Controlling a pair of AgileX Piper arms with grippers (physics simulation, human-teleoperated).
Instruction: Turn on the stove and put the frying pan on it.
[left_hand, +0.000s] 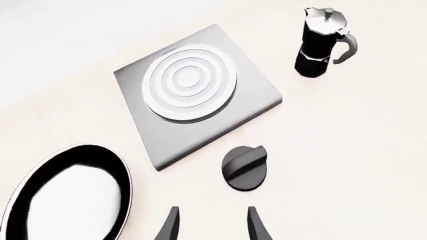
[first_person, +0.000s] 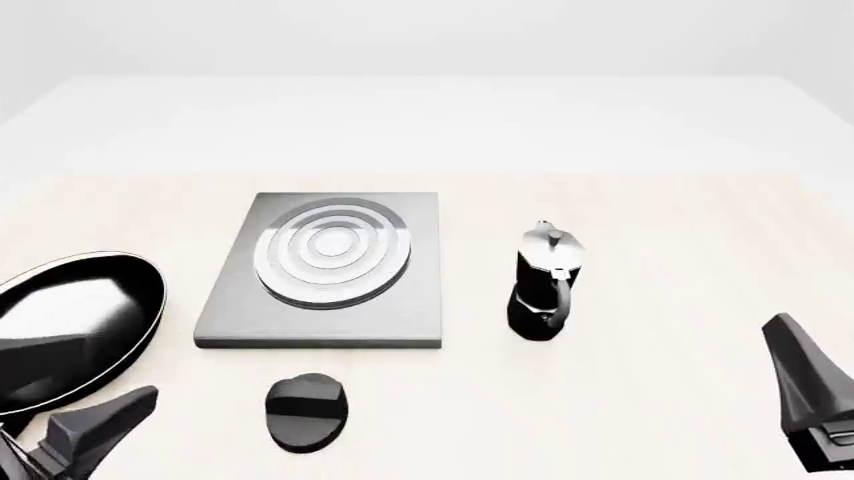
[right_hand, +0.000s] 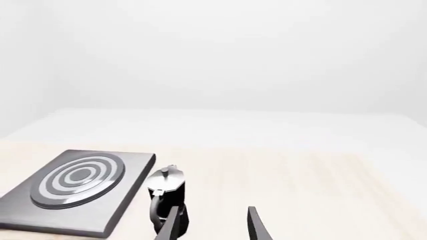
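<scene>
The left gripper (left_hand: 212, 225) hangs just short of the knob (left_hand: 245, 168), its fingers (left_hand: 171, 225) spread apart and empty, so this reads as the approach to the frying pan. The knob lies on the worktop (first_person: 641, 400) just in front of the stove (first_person: 414, 300), apart from it, and the burner rings (first_person: 330, 250) are bare. The frying pan (first_person: 67, 320) waits to the left of the stove, near the left arm. Next, by the look of it, the fingers need to move away left toward the frying pan, leaving the knob as it is.

The right gripper (right_hand: 212, 225) is parked well off to the right, fingers apart, holding nothing, with the moka pot (first_person: 545, 285) between it and the stove.

Hard to read: the pan's handle is not in view, its near edge is cut off by the frame and overlapped by the left arm, and nothing shows whether the stove is on or off.
</scene>
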